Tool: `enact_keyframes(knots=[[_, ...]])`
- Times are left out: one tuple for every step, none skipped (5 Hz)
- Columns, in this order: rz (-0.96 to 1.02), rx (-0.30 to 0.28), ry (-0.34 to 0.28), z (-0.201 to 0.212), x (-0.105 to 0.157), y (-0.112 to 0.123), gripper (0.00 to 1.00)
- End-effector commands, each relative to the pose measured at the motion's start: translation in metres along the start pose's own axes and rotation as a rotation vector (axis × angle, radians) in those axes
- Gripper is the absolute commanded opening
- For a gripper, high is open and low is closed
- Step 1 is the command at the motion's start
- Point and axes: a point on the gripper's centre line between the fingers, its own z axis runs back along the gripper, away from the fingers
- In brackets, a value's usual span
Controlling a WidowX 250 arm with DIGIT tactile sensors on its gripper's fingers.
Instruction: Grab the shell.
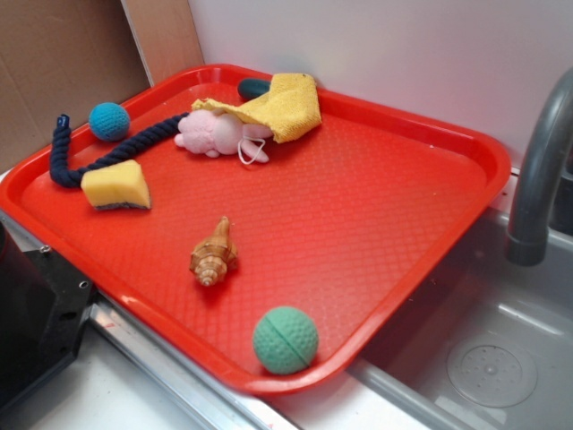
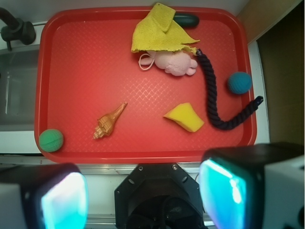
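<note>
- Two broad fingers [image 2: 45, 198] of the gripper [image 2: 143, 195] fill the bottom of the wrist view, one at the left edge and one at the right, spread far apart with nothing between them but the black mount of the arm.
- The gripper holds nothing and touches nothing; it hangs over the bare metal edge beside the red tray [image 2: 86, 57], off its near rim.
- The shell [image 2: 109, 121], tan and brown with a ridged spiral, lies alone on the tray floor, apart from all else; in the wrist view its thin pointed end aims up and to the right, its wider end down and to the left.
- In the exterior view the shell [image 1: 213, 254] sits near the tray's middle, between the yellow sponge wedge [image 1: 116, 186] and the green ball [image 1: 286, 340].
- The green ball rests in a corner of the tray, against its rim.
- A dark blue rope [image 2: 212, 95] curves along the side of the tray past the sponge wedge, with a blue ball [image 2: 238, 82] just beside it.
- A yellow cloth [image 2: 159, 31] lies partly over a pink soft toy [image 2: 176, 63] at the far side of the tray.
- A grey tap [image 1: 537, 170] stands over the sink [image 1: 488, 358] next to the tray.
</note>
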Motion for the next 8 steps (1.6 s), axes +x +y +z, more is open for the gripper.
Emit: enact_keyframes(knots=[[0.000, 0.000, 0.000, 0.000, 0.000, 0.000, 1.00], [0.167, 0.028, 0.079, -0.050, -0.001, -0.002, 1.00], [0.160, -0.043, 0.005, -0.085, 0.012, -0.023, 1.00], [0.290, -0.055, -0.001, -0.117, 0.030, -0.047, 1.00], [0.262, -0.064, 0.028, -0.144, 0.038, -0.057, 1.00], [0.259, -0.075, 0.081, -0.161, 0.030, -0.059, 1.00], [0.262, -0.046, 0.134, -0.182, 0.014, -0.056, 1.00], [0.254, -0.028, 0.141, -0.207, 0.013, -0.061, 1.00]])
